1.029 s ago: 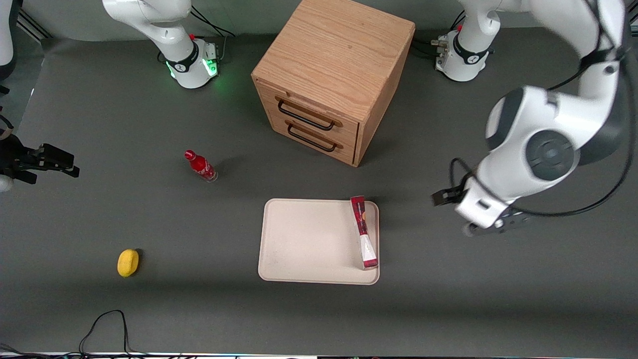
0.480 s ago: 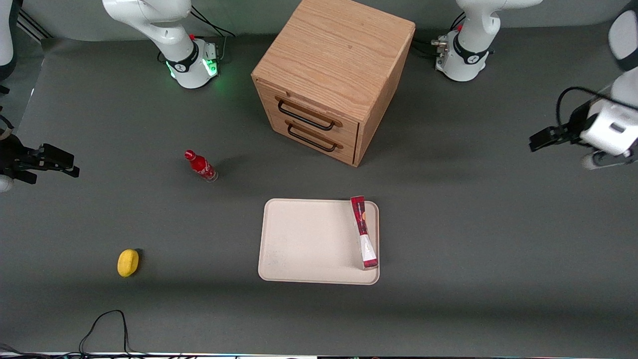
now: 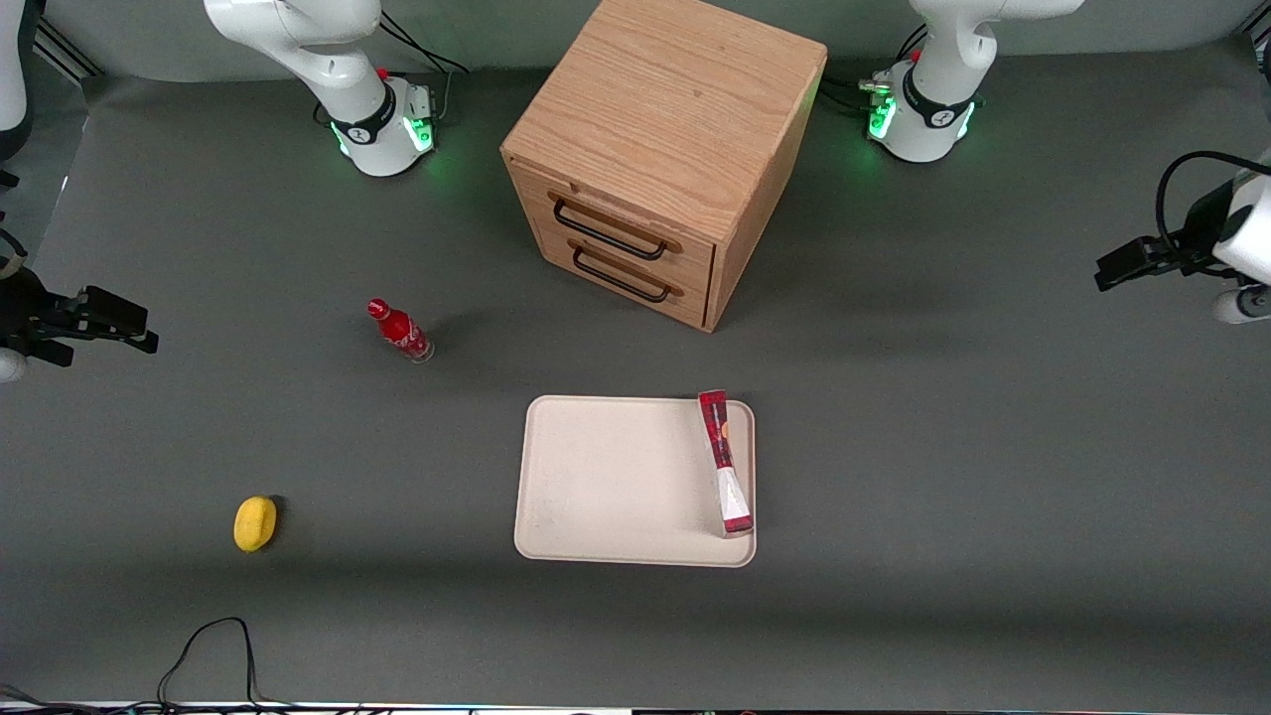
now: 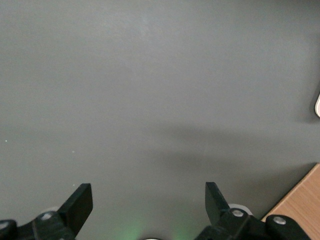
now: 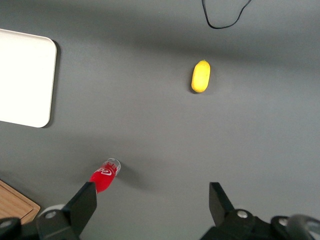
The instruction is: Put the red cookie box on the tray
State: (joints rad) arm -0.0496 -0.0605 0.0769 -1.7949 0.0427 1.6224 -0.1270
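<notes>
One red cookie box point(image 3: 724, 462) at tray point(image 3: 606, 487) edge, claw point(image 4: 148, 200) spread, well apart.

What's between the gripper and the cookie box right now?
Only bare table, as the front view shows. The gripper, open, is at the working arm's end of the table, away from the cookie box on the tray.

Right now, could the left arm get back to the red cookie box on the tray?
Probably yes: the open gripper hangs over bare table at the working arm's end, and nothing stands between it and the red cookie box on the tray.
</notes>
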